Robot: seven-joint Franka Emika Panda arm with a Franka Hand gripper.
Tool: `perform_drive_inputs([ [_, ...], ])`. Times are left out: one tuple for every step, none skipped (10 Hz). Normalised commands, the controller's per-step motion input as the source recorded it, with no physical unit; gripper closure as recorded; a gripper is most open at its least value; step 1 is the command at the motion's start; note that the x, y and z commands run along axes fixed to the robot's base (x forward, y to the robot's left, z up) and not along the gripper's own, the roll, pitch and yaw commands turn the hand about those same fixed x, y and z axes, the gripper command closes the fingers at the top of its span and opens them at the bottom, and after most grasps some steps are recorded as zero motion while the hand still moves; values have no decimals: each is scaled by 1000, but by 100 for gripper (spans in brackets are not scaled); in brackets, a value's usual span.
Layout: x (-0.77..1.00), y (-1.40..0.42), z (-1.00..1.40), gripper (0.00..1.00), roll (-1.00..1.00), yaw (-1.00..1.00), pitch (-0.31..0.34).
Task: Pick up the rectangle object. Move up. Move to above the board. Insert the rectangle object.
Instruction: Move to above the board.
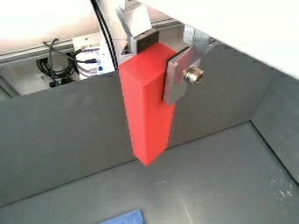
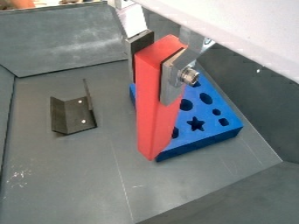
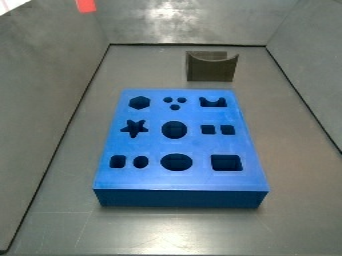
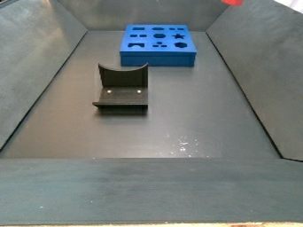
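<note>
- The gripper (image 1: pixel 158 54) is clamped on the rectangle object (image 1: pixel 145 109); in both wrist views its flat silver fingers (image 2: pixel 176 74) press the bar's upper end from opposite sides, and one plate shows a round screw or bolt.
- The rectangle object is a smooth red-orange bar with a square end face. It hangs from the gripper roughly upright, its free lower end pointing down and touching nothing.
- In a wrist view the bar (image 2: pixel 156 101) stands in front of the board (image 2: pixel 211 118), hiding part of the blue slab. Whether it hangs directly over the board cannot be told from that view.
- In a side view only a small red patch (image 3: pixel 86 5) shows at the far top edge, well apart from the board (image 3: pixel 178 140); the gripper itself is out of that picture.
- In a side view a sliver of red (image 4: pixel 232 2) shows at the top edge, to the right of and beyond the board (image 4: pixel 161 42).
- The board lies flat on the grey floor of the bin (image 3: pixel 301 170). Its top carries a star, a hexagon, round holes, ovals, squares and a notched hole, all of them unfilled in a side view.
- The fixture (image 4: pixel 120 90), a dark L-shaped bracket on a base plate, stands on the floor, apart from the board; it also appears in a wrist view (image 2: pixel 73 112).
- A bundle of dark cables (image 1: pixel 61 61) lies beyond the bin wall in a wrist view.
</note>
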Motion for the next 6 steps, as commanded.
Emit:
perform_drive_inputs([
  [-751,-38,18,100,-11,38,65],
  [-751,-38,18,100,-11,38,65],
  [1000,-926,-51,100,124,-1000,205],
  [1000,-902,-61,100,140,-1000,240],
  [1000,-859,-66,100,154,-1000,297],
  [1000,-826,-40,100,119,-1000,353],
])
